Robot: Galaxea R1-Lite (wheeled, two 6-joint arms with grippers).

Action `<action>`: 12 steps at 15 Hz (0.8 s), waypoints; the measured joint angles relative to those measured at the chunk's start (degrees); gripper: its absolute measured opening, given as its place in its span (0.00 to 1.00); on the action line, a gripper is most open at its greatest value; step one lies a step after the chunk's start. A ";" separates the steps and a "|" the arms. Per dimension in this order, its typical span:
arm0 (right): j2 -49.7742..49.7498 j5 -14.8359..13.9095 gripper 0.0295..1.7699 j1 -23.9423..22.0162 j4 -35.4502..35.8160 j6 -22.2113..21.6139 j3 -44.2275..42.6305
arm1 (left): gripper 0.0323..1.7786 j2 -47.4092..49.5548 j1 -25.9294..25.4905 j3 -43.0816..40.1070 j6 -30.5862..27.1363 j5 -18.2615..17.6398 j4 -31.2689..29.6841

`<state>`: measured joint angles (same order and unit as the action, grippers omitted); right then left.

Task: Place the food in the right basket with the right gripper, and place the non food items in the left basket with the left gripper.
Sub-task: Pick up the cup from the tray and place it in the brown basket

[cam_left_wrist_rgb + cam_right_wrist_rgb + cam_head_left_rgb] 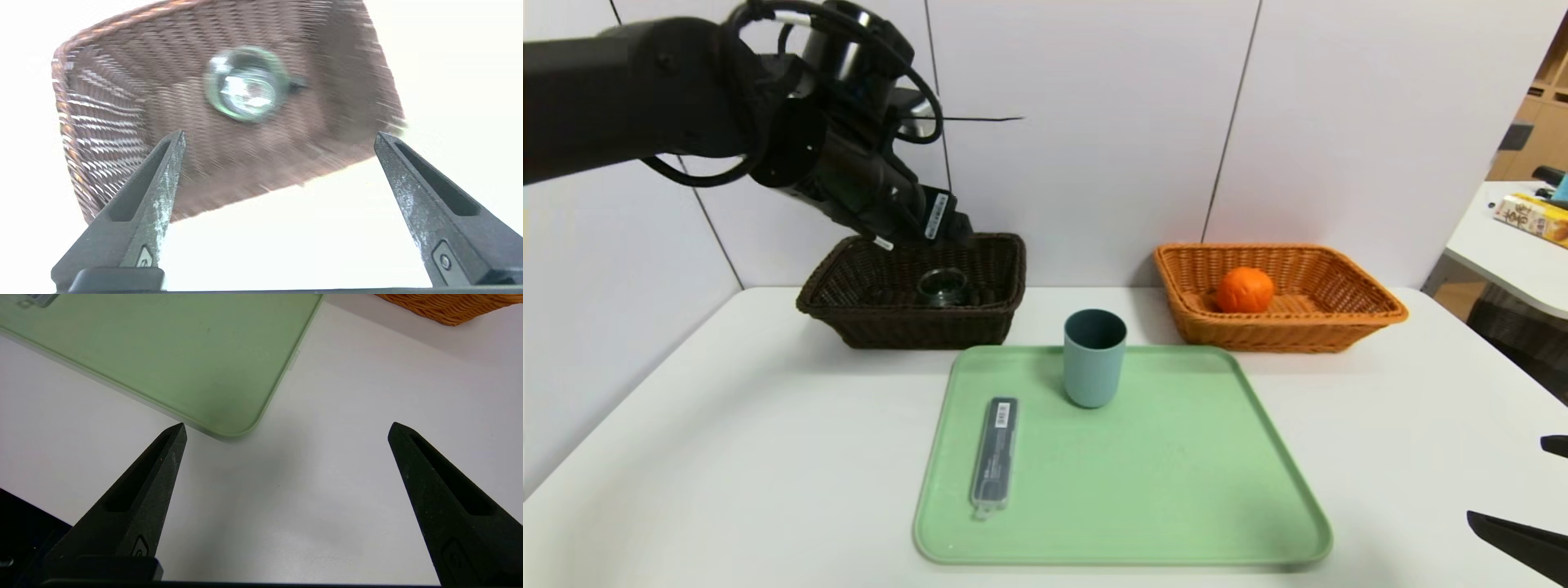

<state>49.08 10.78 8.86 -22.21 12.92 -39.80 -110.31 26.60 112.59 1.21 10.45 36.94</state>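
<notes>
The orange fruit lies in the orange-tan right basket. A small glass cup sits in the dark brown left basket. My left arm reaches over that basket from above. Its gripper is open and empty, above the near rim, apart from the cup. The blue-grey tumbler stands upright on the green tray, and the slim dark case lies flat near the tray's left edge. My right gripper hovers open and empty over bare table by the tray's near right corner.
The white table ends at a white wall behind both baskets. A second white table with a carton stands off to the right. The right basket's corner shows in the right wrist view.
</notes>
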 joint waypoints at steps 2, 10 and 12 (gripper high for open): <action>-0.02 0.02 0.96 0.00 0.00 0.00 0.00 | 0.93 3.51 3.90 0.00 1.90 0.07 2.43; -0.38 -0.11 0.96 0.00 0.00 0.16 0.00 | 0.94 11.53 16.04 -0.90 11.36 0.29 11.46; -0.49 -0.15 0.96 0.00 -0.05 0.13 -0.02 | 0.95 12.93 18.91 -3.67 13.31 0.60 10.85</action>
<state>48.59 10.63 8.86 -22.26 13.06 -39.83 -97.38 45.51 108.92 14.52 11.04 47.79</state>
